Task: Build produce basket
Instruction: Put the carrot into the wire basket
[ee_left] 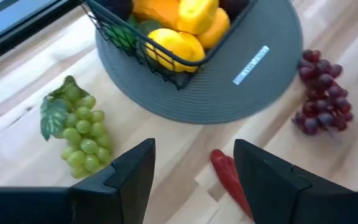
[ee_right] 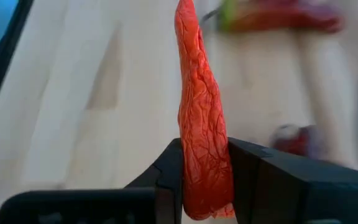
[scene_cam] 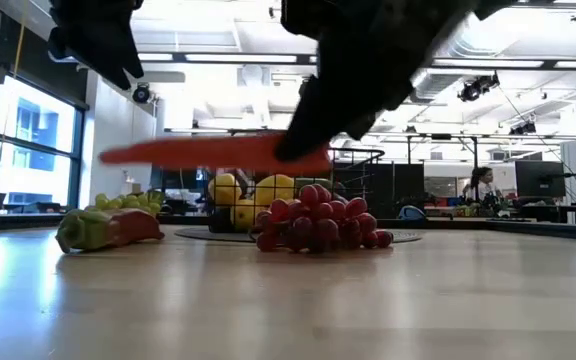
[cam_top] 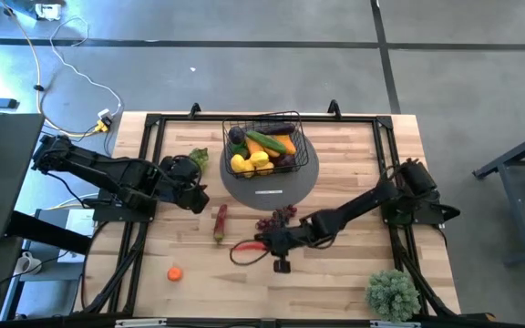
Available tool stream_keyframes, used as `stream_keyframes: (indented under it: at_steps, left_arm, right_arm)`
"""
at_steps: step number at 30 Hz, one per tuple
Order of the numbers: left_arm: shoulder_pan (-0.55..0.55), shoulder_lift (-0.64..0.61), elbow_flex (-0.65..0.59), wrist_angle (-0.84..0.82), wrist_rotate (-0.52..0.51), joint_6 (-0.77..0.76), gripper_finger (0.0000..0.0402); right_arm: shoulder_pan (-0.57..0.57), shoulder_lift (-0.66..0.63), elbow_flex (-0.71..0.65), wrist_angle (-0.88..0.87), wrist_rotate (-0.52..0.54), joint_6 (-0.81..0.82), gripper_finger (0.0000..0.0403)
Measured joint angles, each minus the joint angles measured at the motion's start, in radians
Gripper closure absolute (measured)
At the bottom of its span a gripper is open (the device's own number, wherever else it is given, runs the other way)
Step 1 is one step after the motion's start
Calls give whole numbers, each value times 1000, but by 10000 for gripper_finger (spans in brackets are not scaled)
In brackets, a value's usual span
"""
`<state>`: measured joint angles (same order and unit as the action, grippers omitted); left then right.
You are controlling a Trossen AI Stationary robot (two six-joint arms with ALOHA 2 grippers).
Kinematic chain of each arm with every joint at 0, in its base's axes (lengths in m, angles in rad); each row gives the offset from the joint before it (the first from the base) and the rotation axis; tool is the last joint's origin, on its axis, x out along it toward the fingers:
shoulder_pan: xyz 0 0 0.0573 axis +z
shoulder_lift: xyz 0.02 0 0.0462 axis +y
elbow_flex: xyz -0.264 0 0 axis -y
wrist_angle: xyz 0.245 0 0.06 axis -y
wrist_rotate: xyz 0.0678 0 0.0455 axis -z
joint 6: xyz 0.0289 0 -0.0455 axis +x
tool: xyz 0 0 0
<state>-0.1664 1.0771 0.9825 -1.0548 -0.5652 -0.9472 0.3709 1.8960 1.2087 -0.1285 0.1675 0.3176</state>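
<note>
From above, my right fingers [cam_top: 261, 244] pinch a red chilli [cam_top: 244, 249] above the counter [cam_top: 335, 273], just in front of the purple grapes [cam_top: 276, 219]; the basket [cam_top: 264, 146] sits on the grey mat [cam_top: 294, 178] with produce inside. Level across the counter, the chilli [scene_cam: 218, 152] hangs lifted above the grapes [scene_cam: 318, 222]. My left fingers [ee_left: 191, 180] stand spread above the green grapes [ee_left: 82, 130]. In my right wrist view, my fingers [ee_right: 204, 180] clamp the chilli [ee_right: 197, 112].
</note>
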Motion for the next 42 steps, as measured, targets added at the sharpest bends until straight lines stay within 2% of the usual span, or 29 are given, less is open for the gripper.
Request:
stream_keyframes:
  at_steps: [7, 11, 14, 22, 27, 32, 37, 42]
  left_arm:
    - [73, 0, 0, -7, 2, 52, 193]
    - [111, 0, 0, -6, -3, 67, 193]
    - [137, 0, 0, -5, -16, 69, 193]
    - [204, 0, 0, 0, -23, 69, 193]
    - [250, 0, 0, 0, 28, 70, 193]
    - [293, 0, 0, 2, 70, 69, 193]
    - [343, 0, 0, 2, 123, 65, 193]
    - [390, 0, 0, 2, 212, 49, 188]
  right_arm:
    - [-78, -73, 0, -67, 73, -10, 342]
    - [-142, -119, 0, -139, 156, -8, 342]
    - [-208, -163, 0, -163, 200, -7, 342]
    - [-441, -312, 0, -259, 208, -73, 342]
    - [-600, -382, 0, -326, 134, -180, 342]
    - [-723, -387, 0, -325, 30, -301, 342]
    - [-795, -345, 0, -323, -33, -327, 343]
    - [-814, -282, 0, -305, -72, -370, 343]
